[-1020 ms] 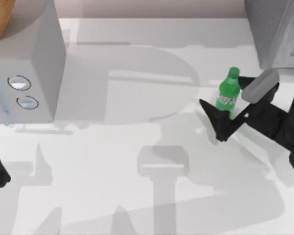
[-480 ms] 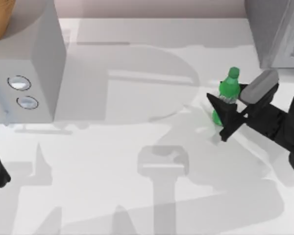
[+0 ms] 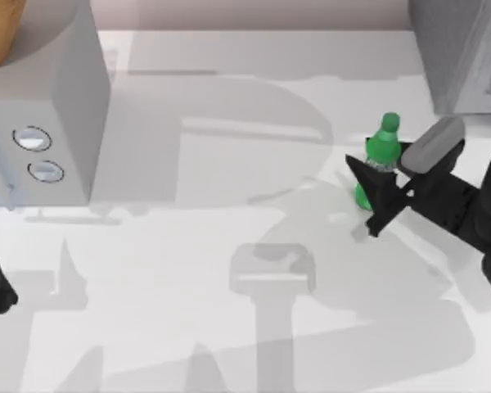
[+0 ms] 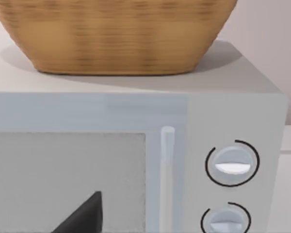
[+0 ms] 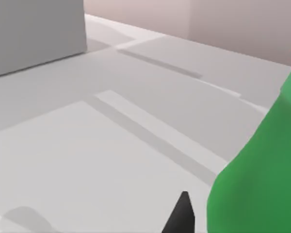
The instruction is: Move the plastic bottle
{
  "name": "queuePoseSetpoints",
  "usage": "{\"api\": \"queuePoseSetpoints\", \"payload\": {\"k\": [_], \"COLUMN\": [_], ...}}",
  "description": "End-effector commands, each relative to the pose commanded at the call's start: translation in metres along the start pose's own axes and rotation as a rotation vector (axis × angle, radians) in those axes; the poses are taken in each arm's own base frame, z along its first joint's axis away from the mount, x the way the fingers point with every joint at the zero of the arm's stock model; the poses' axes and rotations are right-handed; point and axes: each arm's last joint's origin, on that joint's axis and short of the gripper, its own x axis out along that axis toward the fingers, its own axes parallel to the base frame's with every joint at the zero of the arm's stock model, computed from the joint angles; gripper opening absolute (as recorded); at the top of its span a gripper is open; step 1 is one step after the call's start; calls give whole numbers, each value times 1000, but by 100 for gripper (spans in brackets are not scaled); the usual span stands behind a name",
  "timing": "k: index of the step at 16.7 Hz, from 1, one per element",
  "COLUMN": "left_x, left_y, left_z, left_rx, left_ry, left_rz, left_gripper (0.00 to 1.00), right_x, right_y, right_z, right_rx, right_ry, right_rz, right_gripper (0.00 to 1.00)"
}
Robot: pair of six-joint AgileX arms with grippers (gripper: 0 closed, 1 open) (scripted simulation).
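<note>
One step done: right gripper (image 3: 375, 190) clamps plastic bottle (image 3: 382, 144), upright right of microwave (image 3: 41, 123); carry remains. Left gripper's state unclear.

Plastic bottle (image 3: 382, 149): small, bright green, translucent, green cap, narrow neck, pale label band partly visible at mid-body. Upright on the white table, right side in the top view. Lower body partly hidden.

white table (image 3: 229, 344) crossed by grey shadows, pale pinkish wall (image 3: 254, 12) behind
</note>
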Motion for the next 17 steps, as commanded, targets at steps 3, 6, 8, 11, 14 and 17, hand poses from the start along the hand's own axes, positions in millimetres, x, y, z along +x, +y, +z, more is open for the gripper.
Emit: {"api": "queuePoseSetpoints", "payload": {"k": [3,6,8,11,14,17], "left_x": [0,0,0,0,0,0], "left_y": [0,0,0,0,0,0], "left_z": [0,0,0,0,0,0], "left_rx": [0,0,0,0,0,0], "left_ry": [0,0,0,0,0,0], "left_rz": [0,0,0,0,0,0], "left_gripper": [100,100,100,100,100,100], "right_x": [0,0,-1,-5,-20,-51], "right_y": [0,0,-7,-33,-70,-112], "right_z": [0,0,-1,-7,-20,-33], "right_rx": [0,1,-15,-58,-80,-54], "right_ry": [0,0,13,75,177,273], "right_rz": [0,-2,2,14,38,79], "right_gripper": [0,0,0,0,0,0]}}
